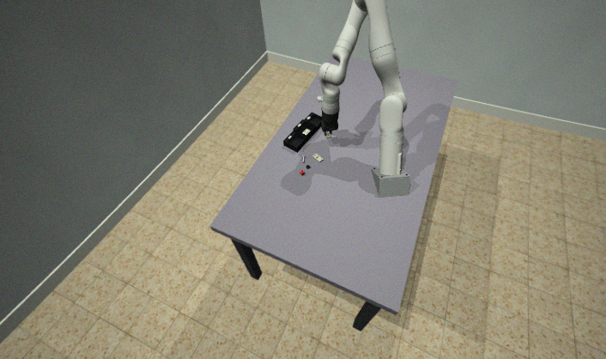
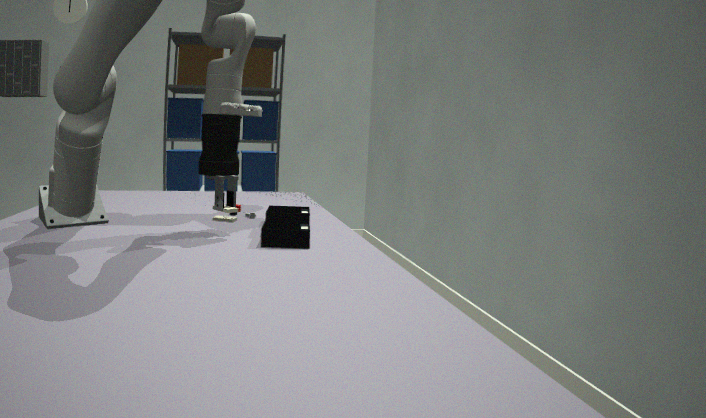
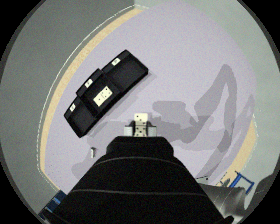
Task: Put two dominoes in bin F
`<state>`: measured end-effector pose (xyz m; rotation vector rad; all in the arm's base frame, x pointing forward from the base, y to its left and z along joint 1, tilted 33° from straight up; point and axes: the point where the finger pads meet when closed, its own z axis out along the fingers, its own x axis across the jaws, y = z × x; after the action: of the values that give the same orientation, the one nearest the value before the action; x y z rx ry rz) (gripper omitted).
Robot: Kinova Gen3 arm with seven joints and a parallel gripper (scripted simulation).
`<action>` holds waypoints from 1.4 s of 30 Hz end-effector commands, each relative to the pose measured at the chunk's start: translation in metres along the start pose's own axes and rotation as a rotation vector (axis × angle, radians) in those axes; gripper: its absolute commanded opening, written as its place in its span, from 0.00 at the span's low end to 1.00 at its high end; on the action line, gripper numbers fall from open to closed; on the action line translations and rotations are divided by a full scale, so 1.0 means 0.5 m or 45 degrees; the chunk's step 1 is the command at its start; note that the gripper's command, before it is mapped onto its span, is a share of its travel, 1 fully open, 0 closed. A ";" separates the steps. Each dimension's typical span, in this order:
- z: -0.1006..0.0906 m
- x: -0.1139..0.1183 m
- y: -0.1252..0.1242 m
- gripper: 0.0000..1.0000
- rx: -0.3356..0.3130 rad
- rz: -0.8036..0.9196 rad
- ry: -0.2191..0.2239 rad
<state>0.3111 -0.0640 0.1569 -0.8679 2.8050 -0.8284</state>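
Observation:
My gripper (image 1: 328, 132) (image 2: 226, 206) (image 3: 140, 125) is shut on a cream domino (image 2: 231, 209) (image 3: 141, 118), held a little above the table beside the bins. Another cream domino (image 1: 318, 157) (image 2: 224, 219) lies on the table; whether it is a single piece is hard to tell. Three black bins stand in a row. The middle bin (image 3: 95, 104) has a cream domino (image 1: 306, 131) (image 3: 103, 96) lying in it. Each bin has a white label; the letters are too small to read, so I cannot tell which is F.
A small grey bolt-like piece (image 1: 303, 158) (image 2: 250, 214) (image 3: 93, 152) lies near the bins' end. A small black piece (image 1: 307, 167) and a red cube (image 1: 301, 172) (image 2: 238, 208) lie beyond it. The robot's base (image 1: 392, 185) (image 2: 75, 210) stands across the table from the bins.

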 end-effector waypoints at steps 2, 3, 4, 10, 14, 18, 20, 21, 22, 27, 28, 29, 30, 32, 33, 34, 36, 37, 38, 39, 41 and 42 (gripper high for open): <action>-0.032 -0.008 -0.011 0.49 0.016 0.014 -0.023; -0.032 -0.008 -0.010 0.49 0.016 0.014 -0.023; -0.032 -0.008 -0.010 0.49 0.016 0.014 -0.023; -0.032 -0.008 -0.010 0.49 0.016 0.014 -0.023; -0.033 -0.008 -0.011 0.49 0.016 0.014 -0.023; -0.033 -0.008 -0.011 0.49 0.016 0.014 -0.023; -0.040 -0.008 -0.011 0.49 0.016 0.014 -0.023; -0.045 -0.008 -0.010 0.49 0.016 0.014 -0.023; -0.045 -0.008 -0.010 0.49 0.016 0.014 -0.023; -0.045 -0.008 -0.010 0.49 0.016 0.014 -0.023; -0.046 -0.018 -0.017 0.49 0.016 0.014 -0.023; -0.046 -0.028 -0.023 0.49 0.016 0.014 -0.023; -0.046 -0.038 -0.030 0.49 0.016 0.014 -0.023; -0.047 -0.058 -0.043 0.49 0.016 0.014 -0.023; -0.047 -0.068 -0.049 0.49 0.016 0.078 -0.023; -0.047 -0.078 -0.056 0.49 0.015 0.141 -0.024; -0.048 -0.099 -0.069 0.49 0.014 0.269 -0.025; -0.048 -0.109 -0.075 0.49 0.013 0.332 -0.025; -0.048 -0.119 -0.082 0.49 0.013 0.396 -0.025; -0.049 -0.129 -0.088 0.49 0.012 0.460 -0.026; -0.049 -0.149 -0.101 0.49 0.011 0.587 -0.026; -0.050 -0.159 -0.108 0.49 0.010 0.651 -0.027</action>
<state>0.3857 -0.0533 0.2032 -0.2005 2.7964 -0.7539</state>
